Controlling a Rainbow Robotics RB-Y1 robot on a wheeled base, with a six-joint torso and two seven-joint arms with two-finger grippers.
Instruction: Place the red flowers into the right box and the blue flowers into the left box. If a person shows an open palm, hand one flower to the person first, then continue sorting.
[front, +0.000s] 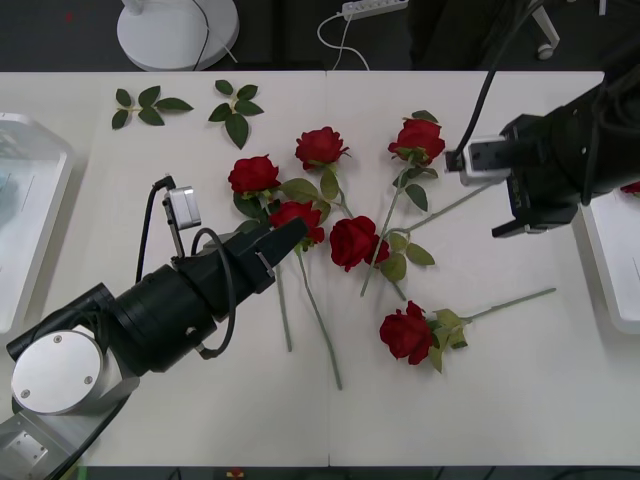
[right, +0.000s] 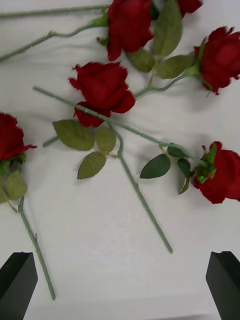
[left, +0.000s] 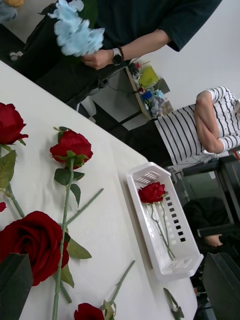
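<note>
White tabletop (front: 520, 400) carries 6 loose red flowers (front: 353, 242), fanned out with stems crossing near the middle, so each head can be approached from a different side. 2 green leaf sprigs (front: 236, 108) lie apart at the far edge. The left gripper (front: 292, 236) reaches in low over the cluster, its black fingers (left: 15, 285) spread and empty in its wrist view, the nearest rose just beside them; this looks like an approach to a pick. The right gripper (right: 120, 280) hangs over the roses near the right box (left: 150, 172), fingers apart and holding nothing. 2 roses already lie in that tray, stems along its length. The left box (front: 40, 190) sits at the table's other end. Beyond the table a person's hand (left: 97, 59) holds a blue flower (left: 75, 27), closed around the stem, not an open palm. No brand, label or writing can be read.
</note>
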